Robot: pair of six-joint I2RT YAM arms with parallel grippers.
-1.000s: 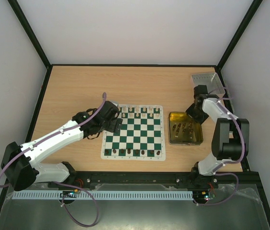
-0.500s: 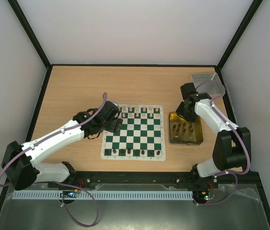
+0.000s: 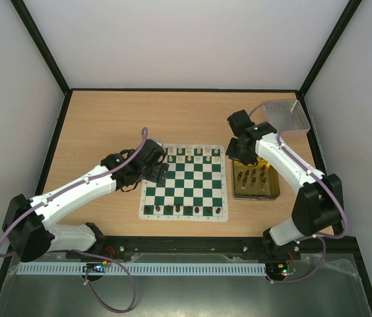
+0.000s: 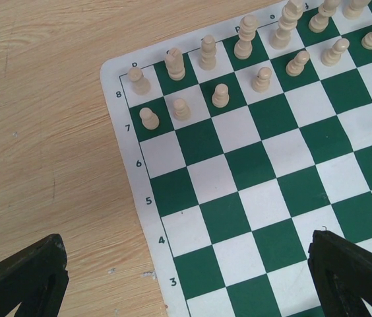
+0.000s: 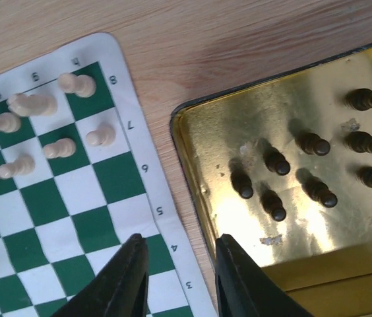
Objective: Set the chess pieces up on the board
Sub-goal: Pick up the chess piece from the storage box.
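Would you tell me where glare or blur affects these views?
Right wrist: strong glare on the tray floor, yet the dark pieces read clearly; left wrist: evenly lit, board and pale pieces sharp; top: board detail too small to judge.

Cream pcs (image 4: 220, 96) on ranks 7-8 of board (image 4: 265, 198); jaws wide apart.

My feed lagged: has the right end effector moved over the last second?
Yes. Seen from above, the right end effector has swung left, away from the grey tray, to the yellow tray's far left corner, nearer the board.
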